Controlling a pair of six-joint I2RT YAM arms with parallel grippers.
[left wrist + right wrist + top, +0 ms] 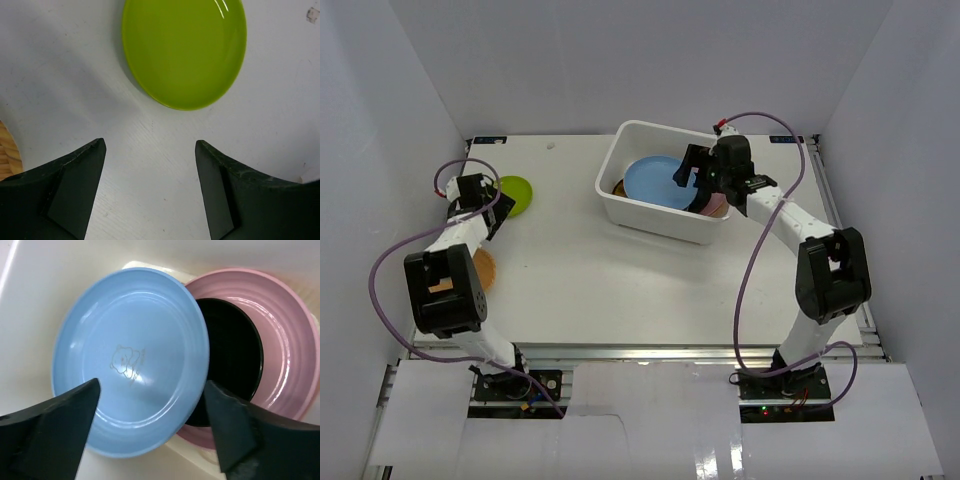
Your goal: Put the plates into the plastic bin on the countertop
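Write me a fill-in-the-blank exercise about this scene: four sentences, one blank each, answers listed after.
1. The lime green plate lies outside the plastic bin, on the ____.
2. Inside the bin, the black plate rests on the ____.
3. The right gripper hangs over the blue plate with jaws ____.
4. The left gripper, near the lime green plate, holds ____.
Missing words: countertop; pink plate; open; nothing.
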